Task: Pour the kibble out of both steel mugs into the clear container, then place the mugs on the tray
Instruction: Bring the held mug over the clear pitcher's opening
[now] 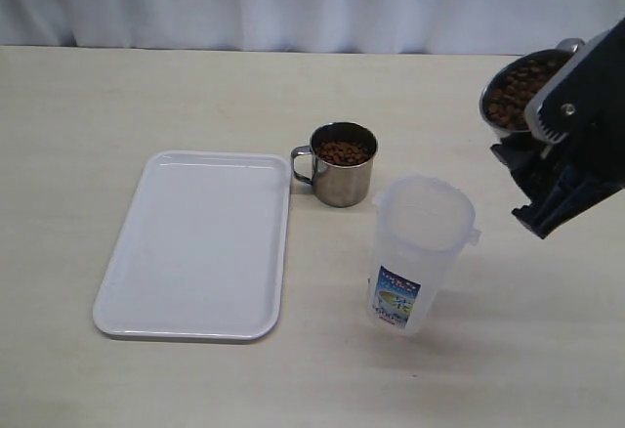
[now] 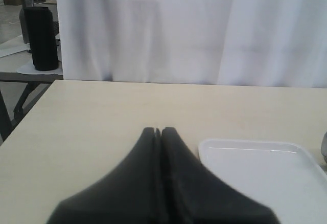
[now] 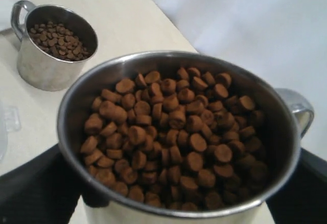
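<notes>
Closest in, taken as the dial's centre: clear container, upright on the table, blue-and-white label low on its near face. At nine o'clock, close by but apart: white tray, lying flat, long sides running near to far. At eleven o'clock, just off the tray's far right corner: standing mug, upright, handle turned to nine o'clock toward the tray, kibble inside. At two o'clock and lifted clear of the table: held mug, well filled with the same brown pellets, handle pointing away from the container, clamped at its sides by the right gripper, a dark finger on each flank of the steel wall. Seen only from its own wrist camera: left gripper, jaws pressed tight together, poised above bare tabletop with a tray corner just beyond. Farthest back: white curtain along the table's far edge.
</notes>
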You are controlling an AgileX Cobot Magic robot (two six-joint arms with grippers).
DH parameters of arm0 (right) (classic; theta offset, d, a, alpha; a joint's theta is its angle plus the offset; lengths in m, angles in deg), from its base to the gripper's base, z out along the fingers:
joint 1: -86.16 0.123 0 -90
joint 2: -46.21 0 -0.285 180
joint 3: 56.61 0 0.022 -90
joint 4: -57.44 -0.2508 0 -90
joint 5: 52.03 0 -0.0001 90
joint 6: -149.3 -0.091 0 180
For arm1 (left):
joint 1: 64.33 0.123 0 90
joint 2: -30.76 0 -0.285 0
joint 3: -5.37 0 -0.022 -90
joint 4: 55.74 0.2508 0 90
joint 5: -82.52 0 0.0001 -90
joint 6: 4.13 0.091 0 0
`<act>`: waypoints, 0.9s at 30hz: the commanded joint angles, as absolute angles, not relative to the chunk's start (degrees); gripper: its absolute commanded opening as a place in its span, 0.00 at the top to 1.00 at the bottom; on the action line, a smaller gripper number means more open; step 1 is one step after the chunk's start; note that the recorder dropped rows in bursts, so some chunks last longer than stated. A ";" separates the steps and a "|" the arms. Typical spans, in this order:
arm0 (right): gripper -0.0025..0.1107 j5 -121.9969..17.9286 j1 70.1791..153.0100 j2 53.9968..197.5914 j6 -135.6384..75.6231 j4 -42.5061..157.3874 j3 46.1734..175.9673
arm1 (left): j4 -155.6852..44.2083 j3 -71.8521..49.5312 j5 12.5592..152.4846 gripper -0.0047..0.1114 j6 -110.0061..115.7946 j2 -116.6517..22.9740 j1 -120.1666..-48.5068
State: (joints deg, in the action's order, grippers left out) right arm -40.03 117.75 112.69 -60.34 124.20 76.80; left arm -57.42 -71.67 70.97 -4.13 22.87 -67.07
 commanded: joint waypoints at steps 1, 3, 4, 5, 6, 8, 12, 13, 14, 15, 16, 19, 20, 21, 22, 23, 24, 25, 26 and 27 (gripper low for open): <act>0.94 -35.23 122.34 112.65 -60.67 128.17 77.39 | -57.24 -71.85 71.32 0.96 -4.13 22.97 -67.00; 0.94 -33.26 124.86 112.65 -60.67 128.17 77.39 | -57.24 -71.85 71.32 0.96 -4.13 22.97 -67.00; 0.94 -32.12 126.23 112.65 -60.67 128.60 77.28 | -57.24 -71.85 71.32 0.96 -4.13 22.97 -67.00; 0.94 -30.91 127.37 112.65 -60.67 129.01 76.98 | -57.24 -71.85 71.32 0.96 -4.13 22.97 -67.00; 0.94 -29.26 128.77 112.65 -60.67 129.68 76.71 | -57.24 -71.85 71.32 0.96 -4.13 22.97 -67.00; 0.94 -27.10 130.97 112.65 -61.99 130.74 76.47 | -57.24 -71.85 71.32 0.96 -4.13 22.97 -67.00; 0.94 -24.83 134.37 112.65 -65.55 135.24 76.47 | -57.24 -71.85 71.32 0.96 -4.13 22.97 -67.00; 0.94 -24.58 134.87 112.65 -66.01 136.14 76.47 | -57.24 -71.85 71.32 0.96 -4.13 22.97 -67.00; 0.94 -24.34 135.02 112.65 -66.14 136.52 76.47 | -57.24 -71.85 71.32 0.96 -4.13 22.97 -67.00; 0.94 -24.35 135.16 112.65 -66.14 136.90 76.47 | -57.24 -71.85 71.32 0.96 -4.13 22.97 -67.00; 0.94 -24.35 135.16 112.65 -66.14 137.44 76.47 | -57.24 -71.85 71.32 0.96 -4.13 22.97 -67.00; 0.94 -24.35 135.16 112.65 -66.14 138.77 76.47 | -57.24 -71.85 71.32 0.96 -4.13 22.97 -67.00; 0.94 -24.35 135.16 112.65 -66.14 139.25 76.47 | -57.24 -71.85 71.32 0.96 -4.13 22.97 -67.00; 0.94 -24.35 135.16 112.87 -66.03 139.68 76.47 | -57.24 -71.85 71.32 0.96 -4.13 22.97 -67.00; 0.94 -24.35 135.16 113.10 -66.03 140.20 76.47 | -57.24 -71.85 71.32 0.96 -4.13 22.97 -67.00; 0.94 -24.35 135.16 113.58 -66.03 140.67 76.47 | -57.24 -71.85 71.32 0.96 -4.13 22.97 -67.00; 0.94 -24.35 135.16 114.08 -65.74 141.05 76.47 | -57.24 -71.85 71.32 0.96 -4.13 22.97 -67.00; 0.94 -24.35 135.16 114.67 -65.11 141.19 76.47 | -57.24 -71.85 71.32 0.96 -4.13 22.97 -67.00; 0.94 -24.35 135.16 115.30 -63.86 141.19 76.47 | -57.24 -71.85 71.32 0.96 -4.13 22.97 -67.00; 0.94 -24.10 135.16 115.80 -62.78 141.19 76.47 | -57.24 -71.85 71.32 0.96 -4.13 22.97 -67.00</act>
State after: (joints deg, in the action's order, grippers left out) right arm -24.84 134.91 114.57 -64.93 139.42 76.28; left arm -57.42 -71.67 70.97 -4.13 22.87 -67.07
